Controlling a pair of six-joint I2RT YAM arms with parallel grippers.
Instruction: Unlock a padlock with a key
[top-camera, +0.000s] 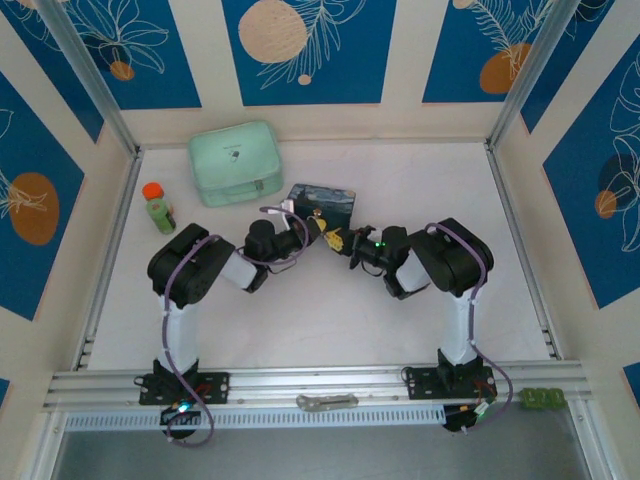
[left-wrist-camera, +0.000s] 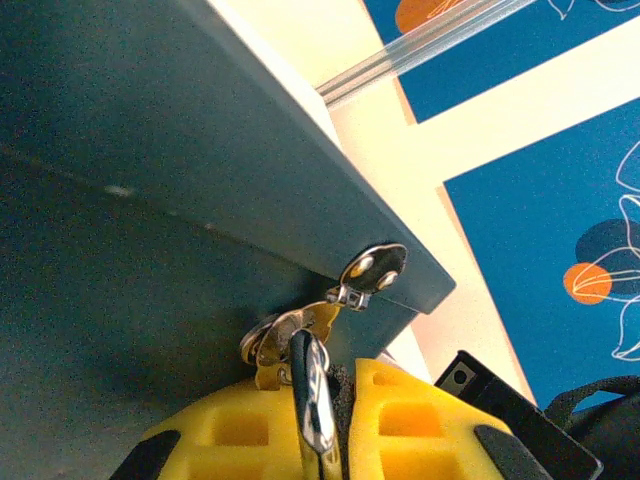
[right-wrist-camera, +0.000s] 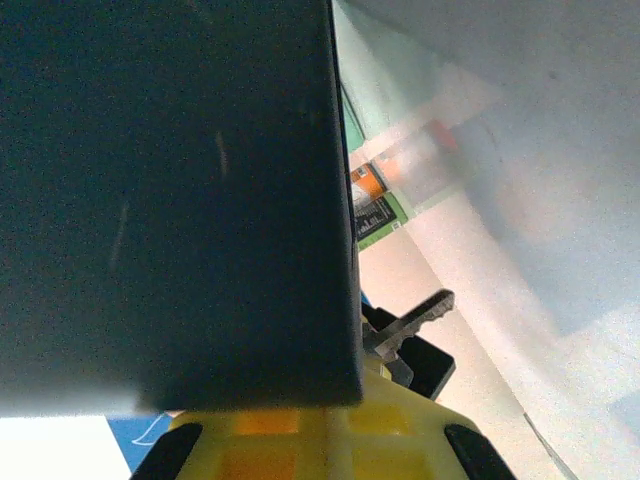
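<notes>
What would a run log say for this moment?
stage: key at padlock | left gripper: shut on padlock | right gripper: against blue tin, grip unclear | padlock: at tin's latch

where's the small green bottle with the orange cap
Top view: the small green bottle sits left on the white table, beside the mint-green zipped case.

Smooth matt tin (right-wrist-camera: 170, 200), dull metal key (right-wrist-camera: 420, 312)
</notes>
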